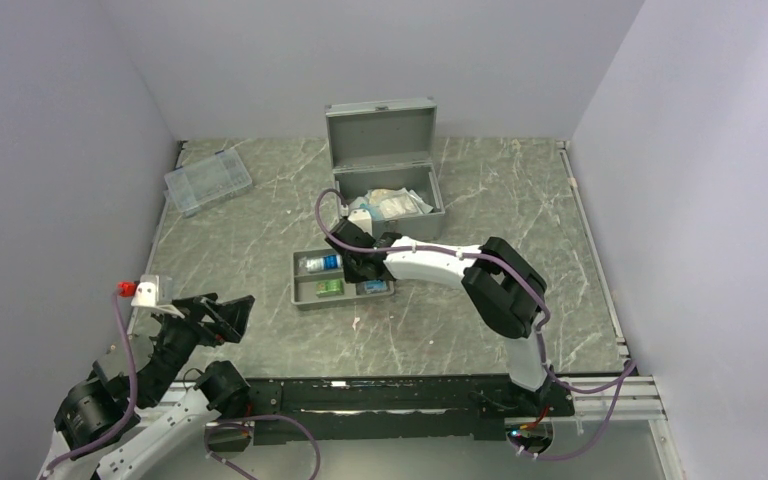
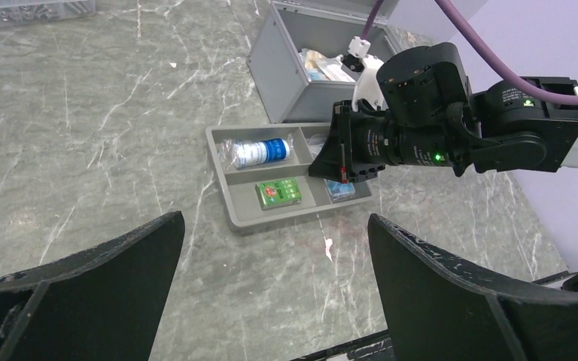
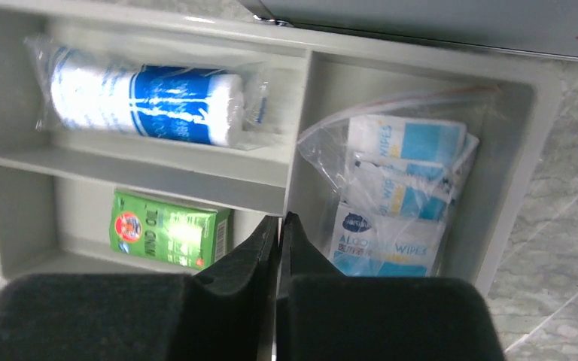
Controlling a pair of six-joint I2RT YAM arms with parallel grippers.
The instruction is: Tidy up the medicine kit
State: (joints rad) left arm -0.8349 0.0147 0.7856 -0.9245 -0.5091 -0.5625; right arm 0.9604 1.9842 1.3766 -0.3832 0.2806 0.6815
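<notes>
Two arms share this table, but only the right one is busy. The right gripper [image 1: 365,268] hangs low over the shallow grey divided plastic tray [image 1: 303,292]. That tray lies just on the near side of the silver-grey metal medicine kit [image 1: 385,190], which stands open at the far middle of the table with its lid upright and pale packets inside.

The tray holds a blue-and-white wrapped roll [image 3: 143,101] in its far-left compartment, a small green cardboard box [image 3: 169,237] in the near-left one, and a clear bag of alcohol wipes [image 3: 399,188] on the right. I'd judge taking hold of the filled tray by its divider to be the step in hand, and well along.

From the right wrist camera the black fingers [image 3: 233,263] are closed on the divider between box and wipes. The next move likely calls for shifting the tray by its divider.

The left gripper [image 1: 222,315] waits at the near left, spread wide and holding nothing. A clear plastic compartment box [image 1: 207,180] lies at the far left.
</notes>
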